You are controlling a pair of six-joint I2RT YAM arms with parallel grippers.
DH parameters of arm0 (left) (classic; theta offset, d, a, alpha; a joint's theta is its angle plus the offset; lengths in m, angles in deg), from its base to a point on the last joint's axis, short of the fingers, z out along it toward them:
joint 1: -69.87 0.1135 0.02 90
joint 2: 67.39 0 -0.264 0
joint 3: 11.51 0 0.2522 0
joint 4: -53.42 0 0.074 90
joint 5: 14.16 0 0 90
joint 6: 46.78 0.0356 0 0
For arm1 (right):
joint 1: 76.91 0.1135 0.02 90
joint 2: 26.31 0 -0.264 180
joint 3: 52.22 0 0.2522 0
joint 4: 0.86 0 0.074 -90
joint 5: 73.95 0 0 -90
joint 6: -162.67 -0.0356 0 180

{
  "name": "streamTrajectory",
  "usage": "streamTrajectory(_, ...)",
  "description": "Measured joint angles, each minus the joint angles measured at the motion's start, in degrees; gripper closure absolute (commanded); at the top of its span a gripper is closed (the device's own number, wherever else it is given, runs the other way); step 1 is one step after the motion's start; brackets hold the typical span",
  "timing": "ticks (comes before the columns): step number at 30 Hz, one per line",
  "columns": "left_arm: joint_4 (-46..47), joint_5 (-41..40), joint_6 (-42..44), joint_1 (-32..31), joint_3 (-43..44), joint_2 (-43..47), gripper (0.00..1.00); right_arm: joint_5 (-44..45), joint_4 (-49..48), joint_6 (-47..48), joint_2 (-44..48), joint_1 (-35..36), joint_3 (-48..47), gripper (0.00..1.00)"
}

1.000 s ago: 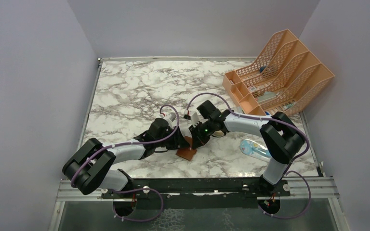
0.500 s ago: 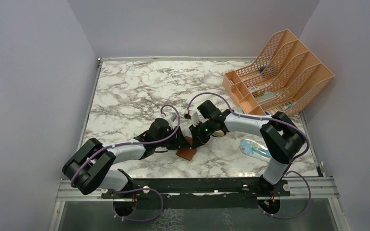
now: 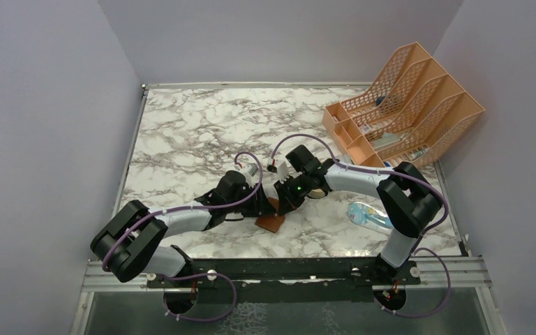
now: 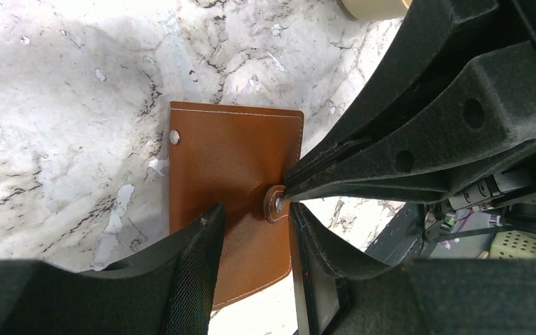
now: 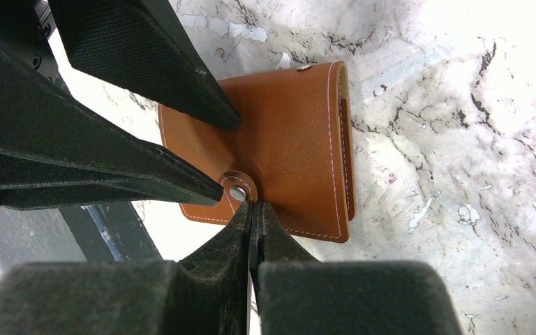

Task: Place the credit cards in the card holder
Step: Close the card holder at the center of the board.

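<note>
Card holder (image 4: 227,157), brown leather, mid-frame; left gripper (image 4: 257,213) spread astride it; right gripper (image 5: 252,207) pressed together at its snap tab.

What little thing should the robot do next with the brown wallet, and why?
Probably pry the snap tab up with the right claw. The card holder lies closed on the marble table, the shut right claw's tips sit at its stud, and the open left claw straddles the tab, seemingly to steady it.

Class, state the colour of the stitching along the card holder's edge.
White, on the brown card holder; right wrist view.
</note>
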Motion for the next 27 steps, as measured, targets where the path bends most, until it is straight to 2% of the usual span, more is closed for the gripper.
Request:
streamTrajectory(12,-1.07,-0.57,2.36,-0.5,1.11,-0.94,0.65,0.07,-0.33,-0.68,-0.11,-0.63,0.02,0.99)
streamTrajectory(21,-3.41,-1.33,3.78,-1.14,2.6,-1.29,0.65,-0.22,-0.39,-0.81,-0.11,-0.74,0.02,0.99)
streamTrajectory(27,-5.14,-2.05,3.15,-1.42,3.39,-0.94,0.59,-0.72,-0.85,-0.7,-0.11,-0.74,0.35,0.99)
